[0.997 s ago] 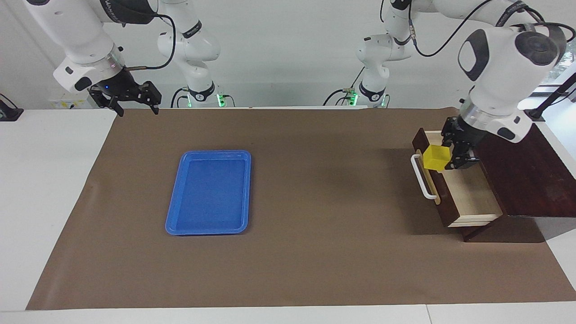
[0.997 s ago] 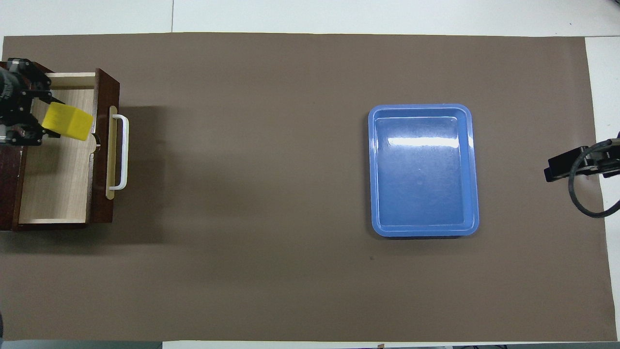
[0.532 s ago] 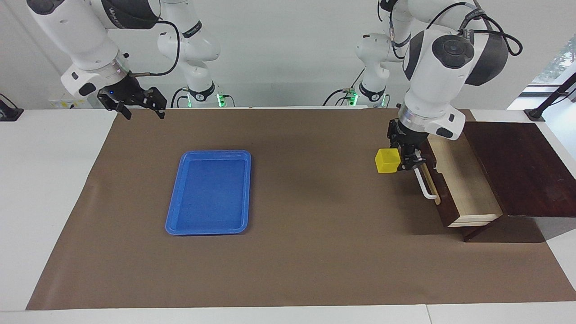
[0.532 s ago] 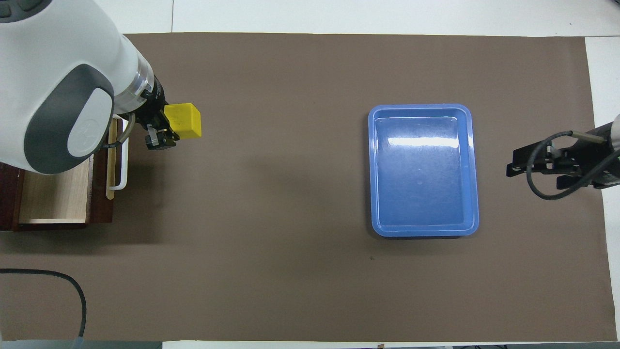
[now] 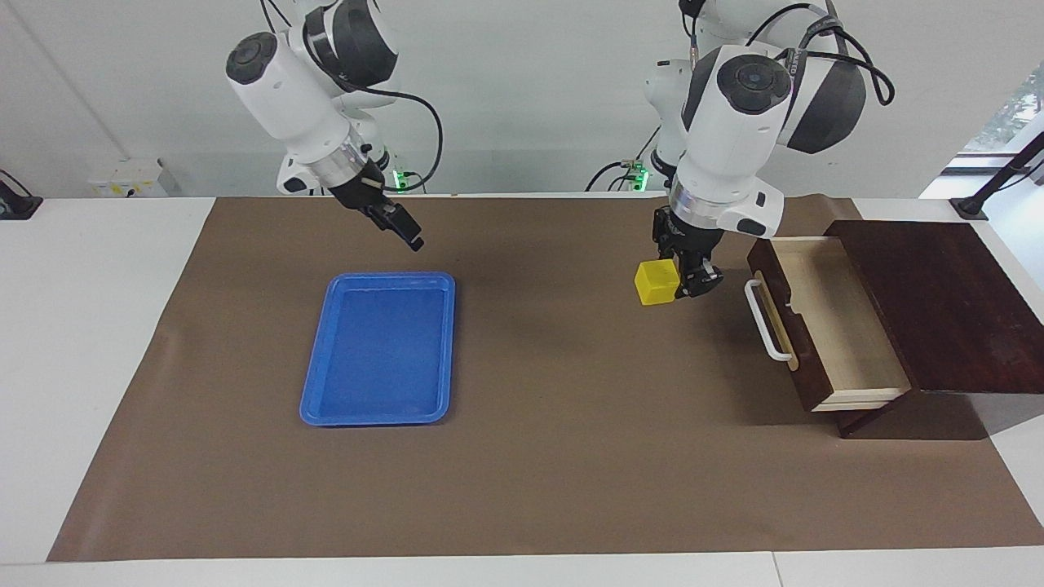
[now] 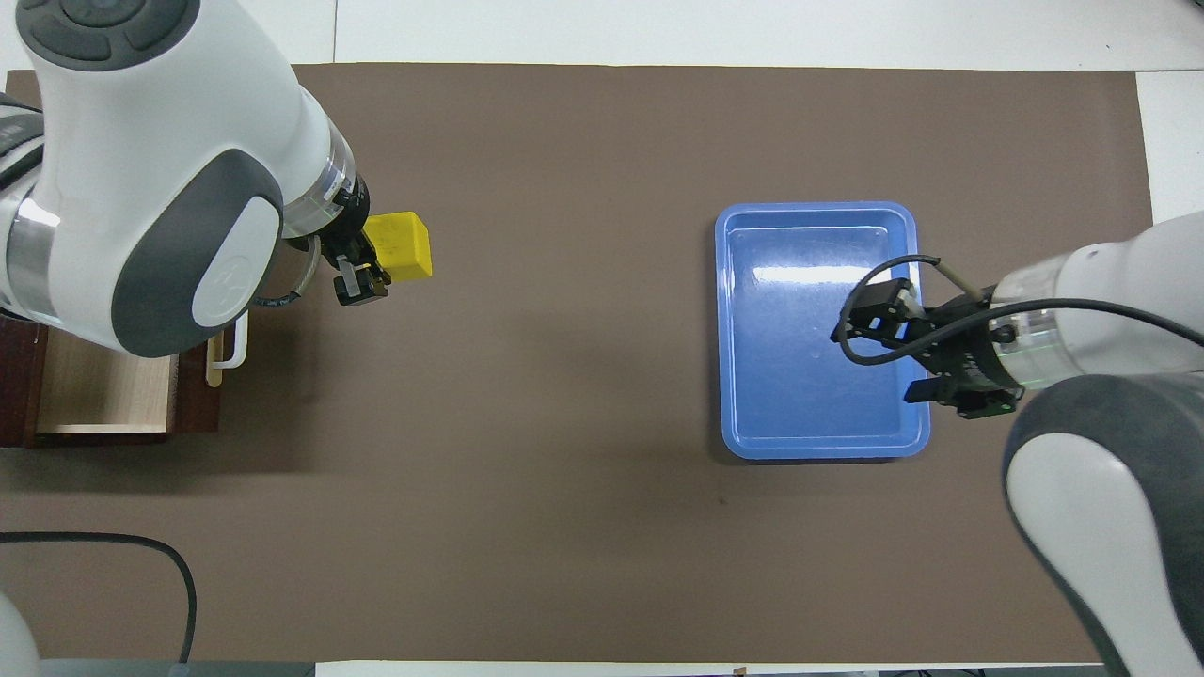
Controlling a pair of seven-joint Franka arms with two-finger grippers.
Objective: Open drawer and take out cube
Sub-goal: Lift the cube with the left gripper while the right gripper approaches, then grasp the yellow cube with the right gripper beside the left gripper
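My left gripper [image 5: 674, 280] is shut on the yellow cube [image 5: 656, 282] and holds it in the air over the brown mat, out in front of the drawer. In the overhead view the cube [image 6: 401, 247] sticks out from the left gripper [image 6: 376, 259]. The drawer [image 5: 844, 326] stands pulled open with its pale inside bare and its white handle [image 5: 767, 322] showing. My left arm hides much of the drawer [image 6: 103, 390] in the overhead view. My right gripper [image 5: 402, 227] is open and empty, raised over the blue tray [image 6: 818, 428].
The blue tray [image 5: 379, 350] lies on the mat [image 5: 571, 456] toward the right arm's end. The dark wooden box [image 5: 938, 302] holding the drawer stands at the left arm's end of the table.
My left gripper has carried the cube farther out from the drawer toward the table's middle. My right arm has swung in from the table's end to over the blue tray.
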